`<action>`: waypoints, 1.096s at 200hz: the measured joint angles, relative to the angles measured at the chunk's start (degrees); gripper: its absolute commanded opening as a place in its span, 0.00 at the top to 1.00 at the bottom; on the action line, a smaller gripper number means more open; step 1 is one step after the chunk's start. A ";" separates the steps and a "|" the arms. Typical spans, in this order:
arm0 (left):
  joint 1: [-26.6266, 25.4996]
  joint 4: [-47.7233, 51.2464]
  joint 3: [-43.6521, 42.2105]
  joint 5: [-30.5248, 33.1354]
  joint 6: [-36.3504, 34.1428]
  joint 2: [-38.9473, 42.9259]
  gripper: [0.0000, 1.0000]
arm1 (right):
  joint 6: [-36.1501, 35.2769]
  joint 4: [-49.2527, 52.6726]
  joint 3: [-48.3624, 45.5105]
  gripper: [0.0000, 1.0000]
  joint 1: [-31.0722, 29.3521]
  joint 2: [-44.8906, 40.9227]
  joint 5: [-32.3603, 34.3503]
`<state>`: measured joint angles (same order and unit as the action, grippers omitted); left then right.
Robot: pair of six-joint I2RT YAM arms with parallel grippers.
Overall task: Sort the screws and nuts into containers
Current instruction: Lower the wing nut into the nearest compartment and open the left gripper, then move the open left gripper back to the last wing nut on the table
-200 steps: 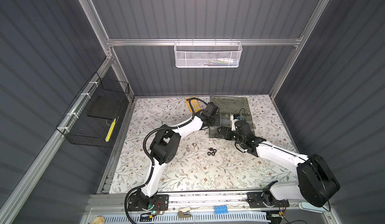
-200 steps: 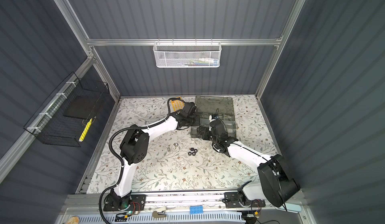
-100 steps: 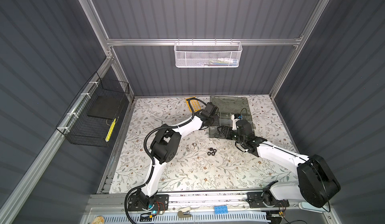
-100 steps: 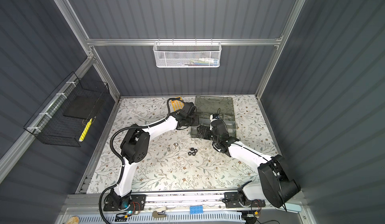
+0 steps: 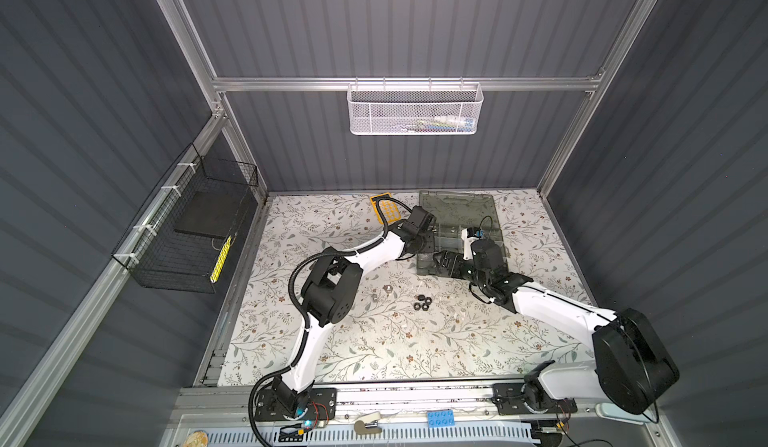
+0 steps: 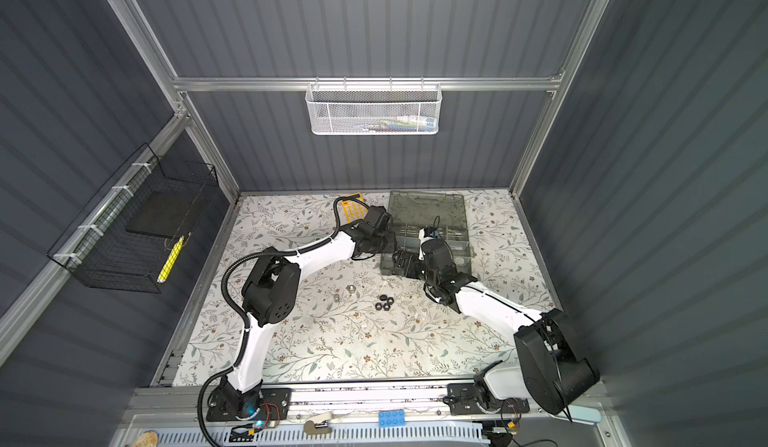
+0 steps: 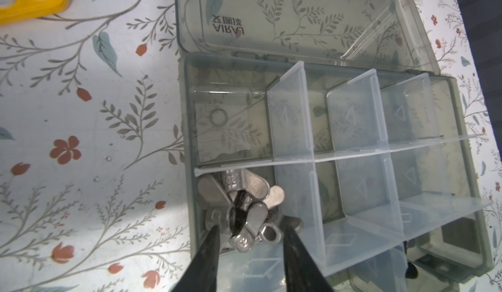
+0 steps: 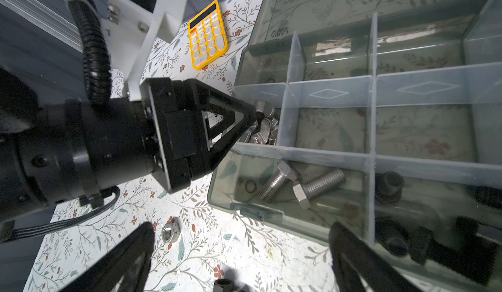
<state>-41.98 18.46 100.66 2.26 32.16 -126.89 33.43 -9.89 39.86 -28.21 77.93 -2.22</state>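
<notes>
Winged nuts [image 7: 244, 212] lie between the parted left fingers [image 7: 209, 252], inside a compartment [image 7: 296, 195].

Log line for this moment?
left gripper: open above silver wing nuts in grey plastic organizer box | right gripper: open, empty | black hex nuts: on floral table

Left gripper [image 7: 251, 226], jaws apart, over winged nuts [image 7: 240, 186] in compartment [image 7: 295, 195].

Dark grey ribbed walls [image 5: 415, 21], aluminium frame [image 5: 291, 84], floral tabletop [image 5: 395, 349]
</notes>
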 measured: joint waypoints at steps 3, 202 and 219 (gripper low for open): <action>0.00 -0.02 0.00 0.09 -0.04 0.00 0.57 | 0.00 0.00 0.00 0.01 0.00 0.00 -0.02; 8.55 2.47 -13.27 4.39 -2.86 14.67 0.00 | -1.70 -1.62 0.00 0.01 -3.02 0.50 -1.84; 11.45 3.08 -15.56 4.42 -3.56 16.50 0.00 | -3.48 -1.20 0.98 0.01 -5.75 1.46 -0.90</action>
<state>-30.52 21.54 85.10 6.68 28.60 -110.39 29.95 -11.09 40.84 -33.95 79.40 -3.11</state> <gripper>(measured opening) 0.996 0.992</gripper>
